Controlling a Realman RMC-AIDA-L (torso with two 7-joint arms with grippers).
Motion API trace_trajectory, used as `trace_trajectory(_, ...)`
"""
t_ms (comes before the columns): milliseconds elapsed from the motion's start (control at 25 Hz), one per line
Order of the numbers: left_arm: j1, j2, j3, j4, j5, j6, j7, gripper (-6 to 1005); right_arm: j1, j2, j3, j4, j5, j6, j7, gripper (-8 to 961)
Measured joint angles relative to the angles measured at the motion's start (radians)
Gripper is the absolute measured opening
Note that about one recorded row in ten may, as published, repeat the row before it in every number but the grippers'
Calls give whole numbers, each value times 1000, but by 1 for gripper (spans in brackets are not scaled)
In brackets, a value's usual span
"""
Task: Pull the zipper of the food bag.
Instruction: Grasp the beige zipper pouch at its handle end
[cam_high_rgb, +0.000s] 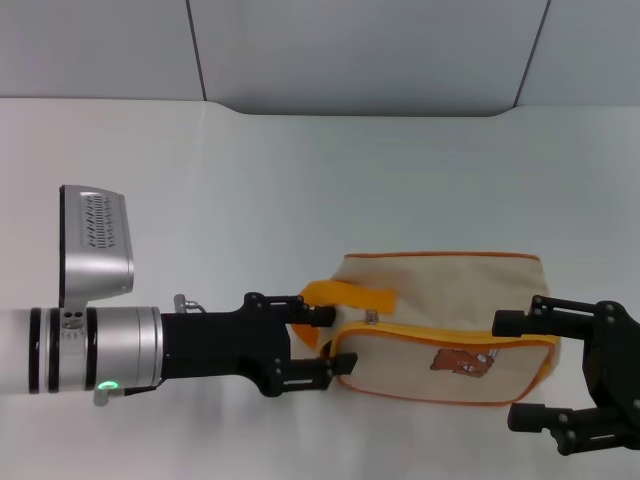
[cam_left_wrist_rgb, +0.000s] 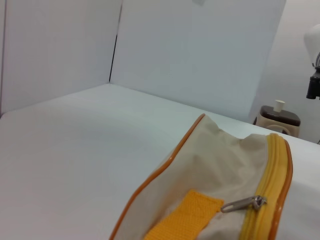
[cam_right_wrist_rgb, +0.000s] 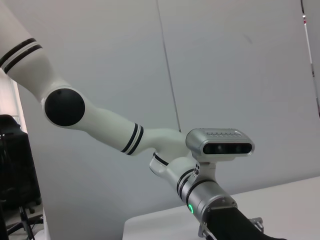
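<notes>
Right gripper (cam_high_rgb: 545, 370), nearest you: black fingers spread wide around right end of boxy beige canvas food bag (cam_high_rgb: 445, 300) with bear print, not closed on it.

Left gripper (cam_high_rgb: 333, 341): fingers spread at bag's left end, by orange strap handle (cam_high_rgb: 350, 296).

Orange-yellow zipper (cam_high_rgb: 450, 340) looks closed; silver pull tab (cam_left_wrist_rgb: 242, 204) free. Step: approach. Next: you brace bag, pinch tab.

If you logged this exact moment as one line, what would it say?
left gripper: open, at food bag's strap end | right gripper: open, at opposite end | zipper: pull tab ungrasped
</notes>
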Motion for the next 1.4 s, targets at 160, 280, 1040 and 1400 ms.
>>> trace_trajectory(160, -8, 0, 4, -35, -56, -26, 20, 671, 0, 0, 0, 0, 0, 0, 0, 835)
trace_trajectory(280, -9, -1, 5, -54, -87, -42, 44, 503, 0, 0, 10, 0, 1, 1, 0, 836)
trace_trajectory(1040, -17, 11, -3, -68, -150, 16, 70, 113, -6, 28, 221, 0, 1, 21, -35, 778)
trace_trajectory(1400, 38, 44, -29, 73, -142, 150, 10, 96, 41, 83, 303, 70, 8, 105, -313, 747)
